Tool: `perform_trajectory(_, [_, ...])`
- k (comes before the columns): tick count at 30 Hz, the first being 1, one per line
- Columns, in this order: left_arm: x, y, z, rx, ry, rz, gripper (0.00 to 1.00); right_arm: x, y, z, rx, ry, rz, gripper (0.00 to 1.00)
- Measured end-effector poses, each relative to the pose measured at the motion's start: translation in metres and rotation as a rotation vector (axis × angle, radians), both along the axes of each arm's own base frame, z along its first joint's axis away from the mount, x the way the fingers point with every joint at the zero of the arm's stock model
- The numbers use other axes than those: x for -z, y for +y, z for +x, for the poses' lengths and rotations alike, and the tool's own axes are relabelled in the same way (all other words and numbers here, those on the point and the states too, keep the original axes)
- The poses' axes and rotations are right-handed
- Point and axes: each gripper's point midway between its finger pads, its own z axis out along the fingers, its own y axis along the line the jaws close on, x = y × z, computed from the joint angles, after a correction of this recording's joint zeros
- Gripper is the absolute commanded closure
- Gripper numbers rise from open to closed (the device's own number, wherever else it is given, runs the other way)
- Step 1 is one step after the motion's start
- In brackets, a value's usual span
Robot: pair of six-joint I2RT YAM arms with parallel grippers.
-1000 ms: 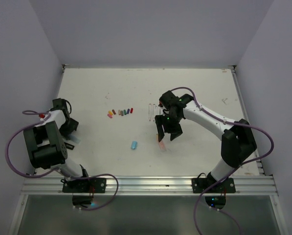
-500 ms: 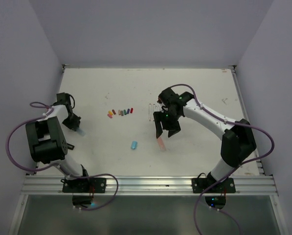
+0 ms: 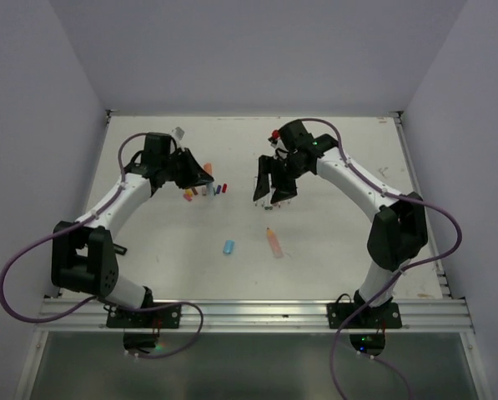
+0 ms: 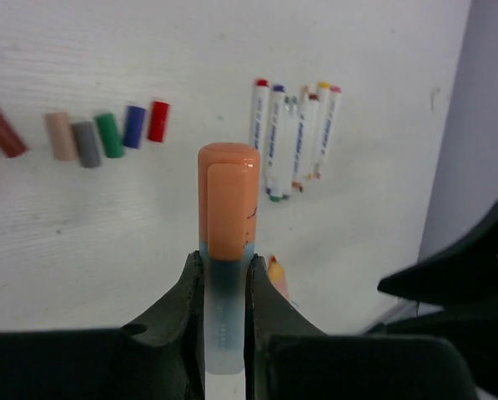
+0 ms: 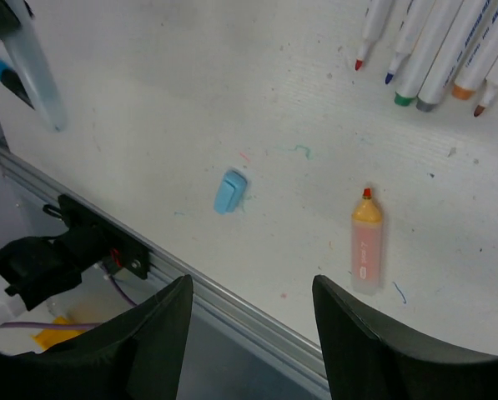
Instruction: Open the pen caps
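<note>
The white table [image 3: 332, 250] is bearing everything. The left gripper [image 4: 225, 279] is squeezing narrowly on a pen [image 4: 223, 321], whose orange cap [image 4: 228, 200] is sticking out past its tips. The right gripper [image 5: 253, 333] is hanging wide, holding nothing. Uncapped pens [image 4: 294, 137] are lying to the right of the left gripper, with loose pen caps [image 4: 109, 135] just beneath it. A blue cap [image 5: 230, 190] is lying to the left of the right gripper, nearer the robot's bases.
</note>
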Motion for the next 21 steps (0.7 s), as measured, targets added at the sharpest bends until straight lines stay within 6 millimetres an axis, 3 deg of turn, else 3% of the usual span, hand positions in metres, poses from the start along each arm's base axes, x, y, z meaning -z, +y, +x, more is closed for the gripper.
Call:
perform_trajectory(4, [-0.015,-0.044,-0.025,0.213,-0.062,-0.1,1.0,-0.011,0.006,0.018,0.031,-0.016,0.083,0.39])
perform_trajectory(8, [-0.021,-0.071,-0.052,0.369,-0.073,-0.155,1.0,-0.022,0.017,0.028,0.04,-0.042,0.156,0.42])
perform_trajectory(14, [-0.022,-0.087,-0.068,0.448,-0.072,-0.172,1.0,-0.036,0.033,0.041,0.065,-0.083,0.235,0.45])
perform_trajectory(21, [-0.027,-0.098,-0.069,0.485,-0.083,-0.167,1.0,-0.04,0.048,0.049,0.082,-0.095,0.276,0.44])
